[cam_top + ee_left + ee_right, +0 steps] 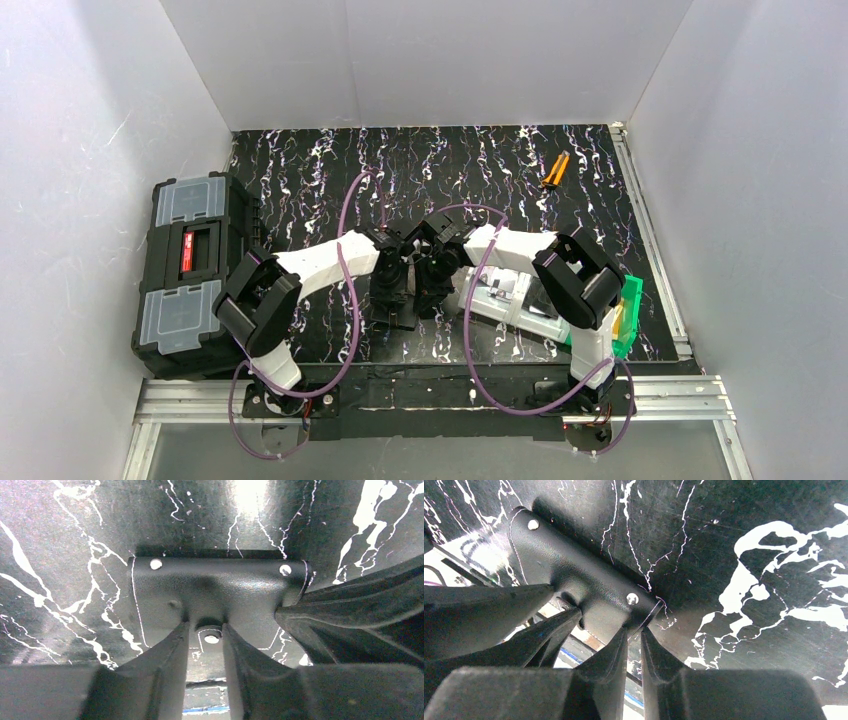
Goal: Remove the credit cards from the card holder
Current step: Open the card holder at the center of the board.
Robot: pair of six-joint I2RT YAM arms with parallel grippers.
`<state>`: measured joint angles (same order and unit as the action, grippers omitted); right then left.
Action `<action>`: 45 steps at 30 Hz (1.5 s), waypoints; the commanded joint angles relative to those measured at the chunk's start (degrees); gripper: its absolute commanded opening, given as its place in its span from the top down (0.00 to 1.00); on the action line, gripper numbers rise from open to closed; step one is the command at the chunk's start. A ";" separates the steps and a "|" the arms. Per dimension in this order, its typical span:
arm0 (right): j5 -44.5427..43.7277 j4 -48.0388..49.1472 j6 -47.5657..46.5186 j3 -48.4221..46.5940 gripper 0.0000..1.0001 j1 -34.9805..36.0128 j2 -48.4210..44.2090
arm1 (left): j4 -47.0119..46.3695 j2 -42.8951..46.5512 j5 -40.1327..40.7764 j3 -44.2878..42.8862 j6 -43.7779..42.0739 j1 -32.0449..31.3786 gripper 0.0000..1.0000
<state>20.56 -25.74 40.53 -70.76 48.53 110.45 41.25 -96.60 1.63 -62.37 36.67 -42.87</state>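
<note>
Left hand (pixel 205 631) pinched nearly shut on the card holder (pixel 215 587), mid near edge; right hand (pixel 634 636) pinches a corner alongside. Worktop (pixel 60 555) lies beyond. No credit cards showing: the opening step, I'd say. Next, part the flaps.

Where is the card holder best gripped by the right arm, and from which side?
Probably at its end beside the silver rivet, from the near edge. The card holder is thin and flat, so the right fingers can pinch across it; the left fingers occupy the middle.
</note>
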 commanded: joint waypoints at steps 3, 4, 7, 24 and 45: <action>-0.52 0.41 0.74 -0.60 0.79 0.20 2.17 | -0.86 -0.48 0.81 1.84 2.04 -1.86 0.87; -0.52 0.36 0.77 -0.66 0.80 0.16 2.22 | -0.90 -0.24 0.81 2.05 1.82 -1.86 0.93; -0.80 0.21 0.80 -0.65 0.82 0.18 2.62 | -1.39 1.67 0.90 2.62 0.18 -1.79 1.00; -1.00 -0.46 1.22 -1.10 0.92 -0.46 4.12 | -21.90 19.09 -29.42 14.57 -4.47 8.94 1.00; -5.29 -0.91 -1.74 -4.95 0.76 -4.95 -4.50 | -12.59 19.31 -9.90 3.37 -8.81 8.95 1.00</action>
<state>17.37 -26.48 40.88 -73.45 43.22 111.31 28.36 -77.78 -8.60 -54.54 30.35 -34.13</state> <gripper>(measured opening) 0.214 0.038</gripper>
